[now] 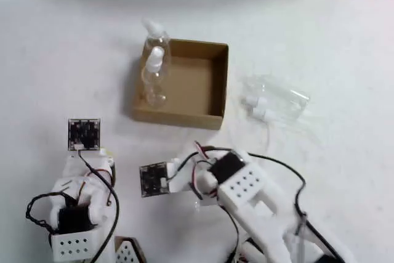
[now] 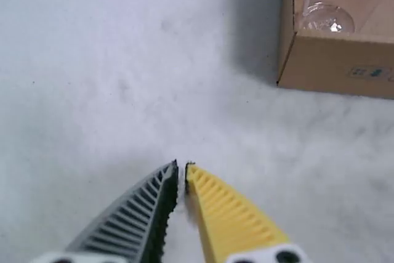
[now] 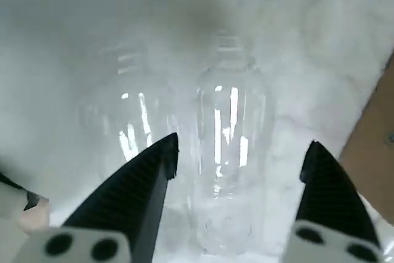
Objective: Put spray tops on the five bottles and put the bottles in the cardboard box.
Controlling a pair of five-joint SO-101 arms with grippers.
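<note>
The cardboard box [image 1: 217,84] sits mid-table. Two clear bottles [image 1: 154,60] with white spray tops lean inside against its left wall; one bottle's base [image 2: 323,18] shows over the box wall [image 2: 332,60]. Two more capped bottles [image 1: 277,104] lie on the table right of the box. My left gripper [image 2: 180,167] is shut on nothing, low over bare table short of the box corner. My right gripper [image 3: 241,149] is open around a clear bottle [image 3: 231,133] with a bare threaded neck. A second uncapped bottle [image 3: 123,121] stands beside it, outside the fingers.
The left arm [image 1: 77,204] is at the front left and the right arm [image 1: 246,186] at the front centre, with cables trailing. A brown box edge [image 3: 377,133] shows beside the right gripper. The white table [image 1: 320,35] stretches behind and to both sides.
</note>
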